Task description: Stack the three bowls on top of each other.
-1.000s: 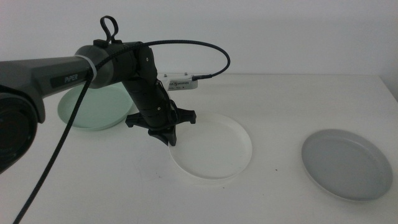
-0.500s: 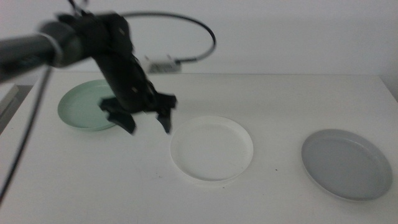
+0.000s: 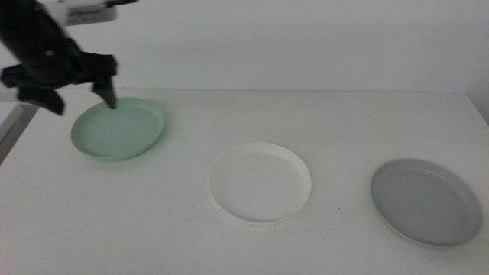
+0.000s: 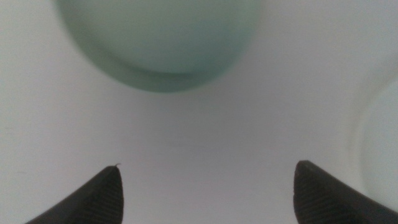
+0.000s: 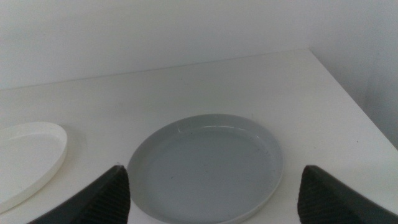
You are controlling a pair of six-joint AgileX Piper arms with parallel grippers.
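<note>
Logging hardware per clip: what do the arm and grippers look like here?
The left gripper is black, on a dark arm with a small white box above it. Its two jaws end in dark, pointed tips. The right gripper shows only two similar dark, wedge-shaped jaw tips. No markings are legible.

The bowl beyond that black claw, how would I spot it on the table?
Look to the white table's left end. The mint green bowl lies beyond the open left gripper. It alone is coloured; the white bowl and grey bowl are not.

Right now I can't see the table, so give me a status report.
Left gripper open, above bare table beside the mint green bowl, empty. Right gripper open, facing the grey bowl. White bowl centre. Nothing stacked, nothing blocking.
</note>
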